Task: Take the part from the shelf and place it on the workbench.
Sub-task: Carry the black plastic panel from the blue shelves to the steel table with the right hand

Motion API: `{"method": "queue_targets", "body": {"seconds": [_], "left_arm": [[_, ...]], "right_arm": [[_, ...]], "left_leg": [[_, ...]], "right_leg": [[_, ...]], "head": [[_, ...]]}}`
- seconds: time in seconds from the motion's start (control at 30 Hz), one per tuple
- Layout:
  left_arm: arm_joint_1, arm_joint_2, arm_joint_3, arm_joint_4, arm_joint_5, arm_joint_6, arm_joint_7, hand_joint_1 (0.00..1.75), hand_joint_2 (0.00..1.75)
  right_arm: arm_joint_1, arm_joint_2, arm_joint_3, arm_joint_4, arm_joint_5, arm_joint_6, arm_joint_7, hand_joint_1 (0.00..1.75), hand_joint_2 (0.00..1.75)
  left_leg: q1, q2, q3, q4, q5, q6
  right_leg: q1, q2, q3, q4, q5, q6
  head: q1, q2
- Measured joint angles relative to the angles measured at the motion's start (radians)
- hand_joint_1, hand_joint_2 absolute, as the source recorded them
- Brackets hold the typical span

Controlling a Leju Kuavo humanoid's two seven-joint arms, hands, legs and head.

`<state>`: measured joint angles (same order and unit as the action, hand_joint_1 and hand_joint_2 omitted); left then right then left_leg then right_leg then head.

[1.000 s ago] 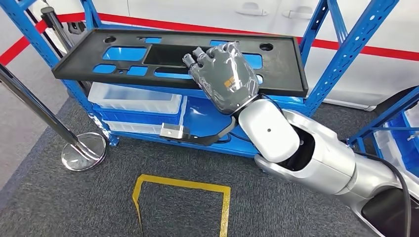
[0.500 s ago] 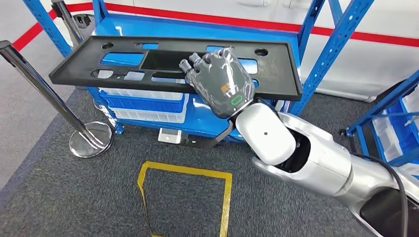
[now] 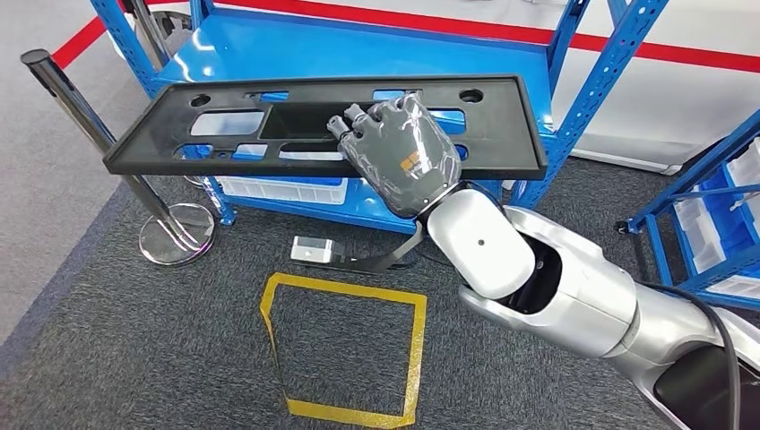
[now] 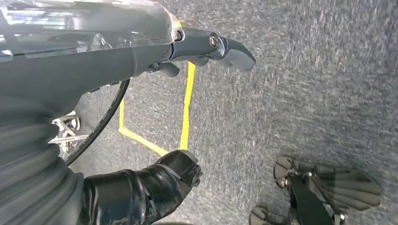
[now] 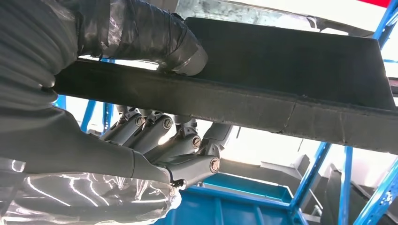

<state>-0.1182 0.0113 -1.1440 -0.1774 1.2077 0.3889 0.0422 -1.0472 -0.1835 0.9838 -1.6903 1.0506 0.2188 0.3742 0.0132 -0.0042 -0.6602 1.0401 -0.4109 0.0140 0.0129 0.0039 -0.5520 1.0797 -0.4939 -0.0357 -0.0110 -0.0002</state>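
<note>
Part (image 3: 502,125) had come clear of the shelf (image 3: 358,49), clamped in our right hand (image 3: 399,152); left hand (image 4: 155,187) seemingly held nothing.

Bright even indoor light, glare on the blue shelf (image 3: 358,49), blown-out backlight in right wrist view, soft shadows

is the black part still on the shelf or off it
Off it. The right hand grips the black part by its near edge, holding it in the air in front of the blue shelf.
</note>
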Motion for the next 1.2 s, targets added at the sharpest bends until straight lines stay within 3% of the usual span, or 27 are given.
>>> {"method": "queue_targets", "body": {"seconds": [0.07, 0.13, 0.2, 0.27, 0.3, 0.33, 0.4, 0.47, 0.53, 0.6, 0.67, 0.73, 0.8, 0.83, 0.87, 0.9, 0.97, 1.03, 1.07, 1.13, 1.2], "left_arm": [[0.0, -0.001, 0.0, 0.0, 0.002, 0.001, -0.003, 0.0, 1.75], [0.002, 0.0, 0.0, 0.0, 0.004, 0.001, -0.006, 0.0, 1.75], [0.005, 0.001, 0.0, 0.0, 0.004, 0.001, -0.008, 0.0, 1.75], [0.007, 0.001, 0.0, 0.0, 0.005, -0.001, -0.007, 0.0, 1.75], [0.007, 0.001, 0.0, 0.0, 0.006, -0.002, -0.008, 0.0, 1.75], [0.007, 0.001, 0.0, 0.0, 0.007, -0.003, -0.01, 0.0, 1.75], [0.006, 0.004, 0.0, 0.0, 0.009, -0.004, -0.017, 0.0, 1.75], [0.006, 0.005, 0.0, 0.0, 0.013, -0.004, -0.021, 0.0, 1.75], [0.006, 0.006, 0.0, 0.0, 0.015, -0.003, -0.021, 0.0, 1.75], [0.006, 0.006, 0.0, 0.0, 0.012, -0.001, -0.019, 0.0, 1.75], [0.005, 0.006, 0.0, 0.0, 0.008, 0.0, -0.014, 0.0, 1.75], [0.005, 0.006, 0.0, 0.001, 0.006, 0.001, -0.009, 0.0, 1.75], [0.006, 0.009, 0.0, 0.001, 0.005, -0.001, -0.007, 0.0, 1.75], [0.007, 0.009, 0.0, 0.001, 0.005, -0.002, -0.006, 0.0, 1.75], [0.007, 0.01, 0.0, 0.001, 0.004, -0.002, -0.005, 0.0, 1.75], [0.007, 0.01, 0.0, 0.002, 0.004, -0.003, -0.005, 0.0, 1.75], [0.007, 0.008, 0.0, 0.001, 0.003, -0.004, -0.005, 0.0, 1.75], [0.004, 0.006, 0.0, 0.001, 0.001, -0.005, -0.005, 0.0, 1.75], [0.003, 0.005, 0.0, 0.001, -0.001, -0.005, -0.005, 0.0, 1.75], [0.003, 0.006, -0.001, 0.002, -0.003, -0.006, -0.005, 0.0, 1.75], [0.005, 0.007, -0.001, 0.002, -0.004, -0.007, -0.005, 0.0, 1.75]], "right_arm": [[-0.001, 0.002, 0.0, 0.002, 0.0, 0.0, 0.0, 1.75, 1.75], [0.0, 0.002, 0.002, 0.005, 0.0, 0.001, 0.0, 1.75, 1.75], [0.0, 0.004, 0.004, 0.008, -0.001, 0.001, 0.001, 1.75, 1.75], [0.001, 0.006, 0.007, 0.01, -0.001, 0.002, 0.002, 1.75, 1.75], [0.002, 0.007, 0.009, 0.011, -0.002, 0.003, 0.002, 1.75, 1.75], [0.003, 0.007, 0.01, 0.012, -0.002, 0.003, 0.003, 1.75, 1.75], [0.006, 0.007, 0.012, 0.015, -0.003, 0.003, 0.006, 1.75, 1.75], [0.007, 0.007, 0.012, 0.016, -0.003, 0.003, 0.009, 1.75, 1.75], [0.007, 0.007, 0.012, 0.016, -0.004, 0.003, 0.012, 1.75, 1.75], [0.008, 0.006, 0.012, 0.016, -0.006, 0.003, 0.013, 1.75, 1.75], [0.008, 0.006, 0.012, 0.016, -0.006, 0.004, 0.013, 1.75, 1.75], [0.006, 0.006, 0.012, 0.017, -0.004, 0.007, 0.014, 1.75, 1.75], [0.006, 0.006, 0.013, 0.018, 0.001, 0.014, 0.014, 1.75, 1.75], [0.006, 0.007, 0.013, 0.019, 0.003, 0.017, 0.014, 1.75, 1.75], [0.006, 0.007, 0.014, 0.021, 0.005, 0.021, 0.014, 1.75, 1.75], [0.005, 0.007, 0.014, 0.023, 0.006, 0.024, 0.014, 1.75, 1.75], [0.0, 0.007, 0.014, 0.026, 0.008, 0.031, 0.016, 1.75, 1.75], [-0.009, 0.009, 0.015, 0.029, 0.01, 0.038, 0.019, 1.75, 1.75], [-0.012, 0.01, 0.015, 0.031, 0.011, 0.042, 0.021, 1.75, 1.75], [-0.019, 0.012, 0.015, 0.035, 0.012, 0.05, 0.026, 1.75, 1.75], [-0.027, 0.017, 0.015, 0.04, 0.013, 0.056, 0.029, 1.75, 1.75]], "left_leg": [[0.007, 0.0, -0.003, -0.011, 0.019, -0.013], [0.008, -0.002, -0.009, -0.026, 0.029, -0.025], [0.006, -0.003, -0.028, 0.01, -0.022, -0.034], [0.008, -0.002, -0.06, 0.123, -0.11, -0.042], [0.009, -0.002, -0.073, 0.182, -0.137, -0.045], [0.01, -0.001, -0.075, 0.22, -0.141, -0.05], [0.013, -0.001, -0.035, 0.198, -0.097, -0.058], [0.016, -0.001, 0.041, 0.089, -0.064, -0.065], [0.013, -0.004, 0.087, 0.01, -0.075, -0.058], [0.01, -0.005, 0.089, -0.008, -0.078, -0.04], [0.012, -0.003, 0.084, -0.012, -0.068, -0.021], [0.014, 0.0, 0.077, -0.016, -0.057, -0.003], [0.011, 0.0, 0.066, -0.015, -0.048, 0.007], [0.009, -0.003, 0.062, -0.014, -0.045, 0.009], [0.007, -0.007, 0.058, -0.014, -0.043, 0.01], [0.005, -0.012, 0.056, -0.013, -0.04, 0.009], [0.001, -0.024, 0.052, -0.013, -0.035, 0.006], [0.004, -0.035, 0.045, -0.013, -0.027, -0.003], [0.008, -0.041, 0.041, -0.015, -0.022, -0.01], [0.012, -0.052, 0.035, -0.021, -0.014, -0.025], [0.009, -0.038, 0.019, 0.003, -0.037, -0.035]], "right_leg": [[0.008, 0.001, 0.027, -0.057, -0.009, -0.002], [0.004, -0.003, 0.023, -0.083, 0.017, -0.002], [-0.005, -0.008, 0.015, -0.11, 0.047, -0.004], [-0.007, -0.01, -0.004, -0.112, 0.064, -0.005], [-0.008, -0.011, -0.016, -0.107, 0.07, -0.005], [-0.01, -0.012, -0.029, -0.1, 0.073, -0.003], [-0.015, -0.013, -0.056, -0.082, 0.077, 0.003], [-0.019, -0.012, -0.08, -0.062, 0.08, 0.012], [-0.018, -0.01, -0.096, -0.047, 0.086, 0.024], [-0.015, -0.009, -0.102, -0.045, 0.097, 0.036], [-0.017, -0.007, -0.111, -0.032, 0.084, 0.045], [-0.021, -0.006, -0.143, 0.049, 0.023, 0.054], [-0.022, -0.006, -0.188, 0.175, -0.044, 0.059], [-0.023, -0.006, -0.198, 0.215, -0.058, 0.059], [-0.022, -0.005, -0.192, 0.22, -0.053, 0.056], [-0.021, -0.003, -0.165, 0.185, -0.031, 0.051], [-0.016, 0.02, -0.084, 0.057, 0.021, 0.03], [-0.012, 0.045, -0.037, -0.03, 0.044, 0.013], [-0.01, 0.048, -0.034, -0.041, 0.043, 0.01], [-0.01, 0.031, -0.029, -0.061, 0.051, 0.01], [-0.017, 0.009, -0.02, -0.088, 0.061, 0.01]], "head": [[0.002, 0.0], [0.005, 0.0], [0.005, 0.0], [0.003, 0.0], [0.002, 0.0], [0.002, 0.0], [0.001, 0.0], [0.0, 0.0], [0.0, 0.0], [0.0, 0.0], [0.001, 0.0], [0.002, 0.0], [0.003, 0.0], [0.003, 0.0], [0.003, 0.0], [0.003, 0.0], [0.002, 0.0], [-0.001, 0.0], [-0.001, 0.0], [0.002, 0.0], [0.0, 0.0]]}}
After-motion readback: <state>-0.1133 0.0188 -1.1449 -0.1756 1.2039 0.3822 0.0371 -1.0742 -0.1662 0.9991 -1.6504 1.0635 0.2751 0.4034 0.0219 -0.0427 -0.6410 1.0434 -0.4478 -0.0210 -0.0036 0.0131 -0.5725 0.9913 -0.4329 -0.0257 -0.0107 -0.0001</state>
